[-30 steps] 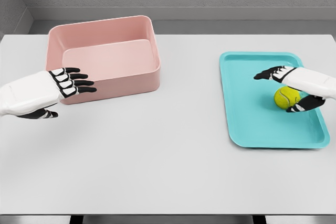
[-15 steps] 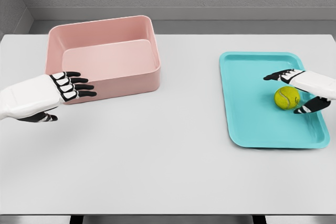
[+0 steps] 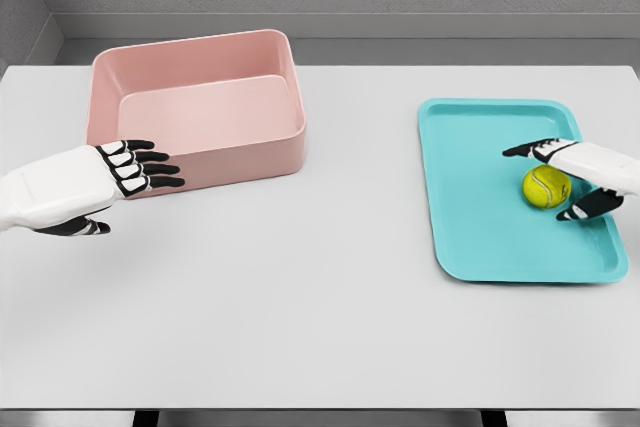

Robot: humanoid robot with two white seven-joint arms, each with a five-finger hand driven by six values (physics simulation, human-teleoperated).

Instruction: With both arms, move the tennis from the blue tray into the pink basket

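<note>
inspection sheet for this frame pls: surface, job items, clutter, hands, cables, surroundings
Surface: flat white table, matte.
Job's things: yellow-green tennis ball lies in the shallow turquoise plastic tray, at its right side; pink rectangular plastic basket at far left, nothing inside it.
Clutter: nothing seen.
Grippers: right hand open, fingers above and below the ball, not closed on it; left hand open, fingers extended in front of the basket's front wall.
Cables: nothing seen.
Surroundings: grey wall behind the table.

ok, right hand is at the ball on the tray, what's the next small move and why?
Probably close the right hand on the tennis ball. Its fingers are open on either side of the ball, which sits on the blue tray, not gripped. The left hand waits open beside the pink basket.
</note>
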